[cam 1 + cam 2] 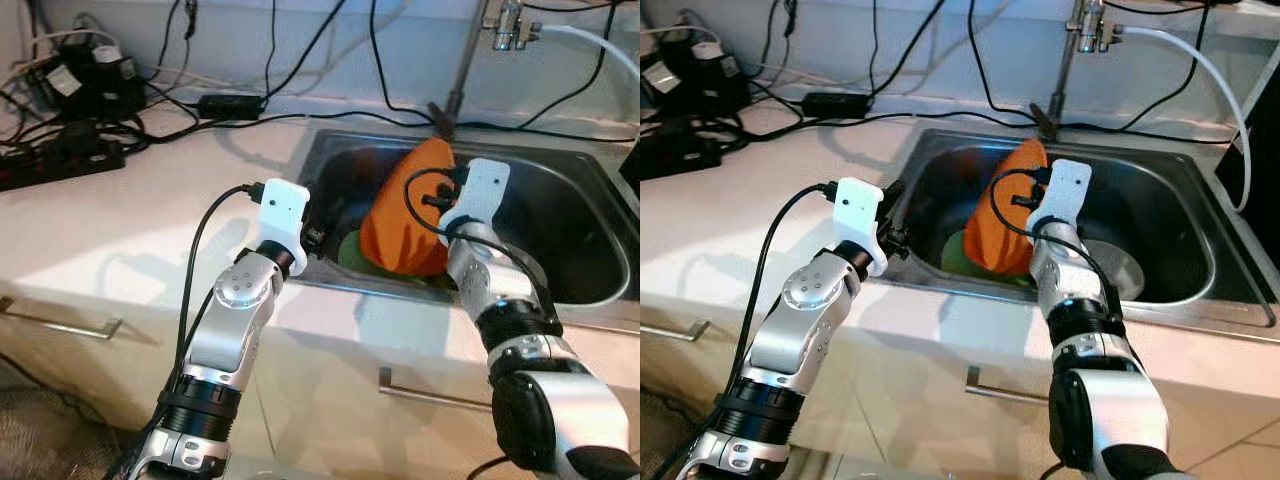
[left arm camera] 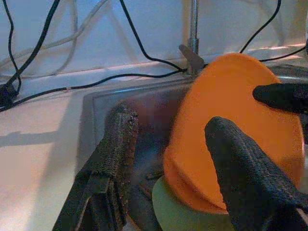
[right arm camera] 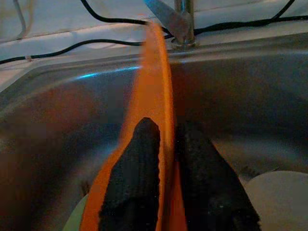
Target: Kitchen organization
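Observation:
An orange plate (image 1: 402, 205) stands on edge inside the steel sink (image 1: 570, 195), tilted toward the tap. My right gripper (image 3: 166, 159) is shut on the plate's rim (image 3: 156, 91), one finger on each face. A green plate (image 1: 352, 250) lies on the sink floor under the orange one. My left gripper (image 2: 168, 159) is open at the sink's left rim, its fingers (image 2: 113, 149) spread just short of the orange plate (image 2: 231, 139), not touching it.
The tap (image 1: 505, 25) stands behind the sink with a white hose beside it. A power strip, chargers and black cables (image 1: 70, 110) lie across the back left of the white counter (image 1: 110, 220). A pale dish (image 3: 279, 202) lies on the sink floor to the right.

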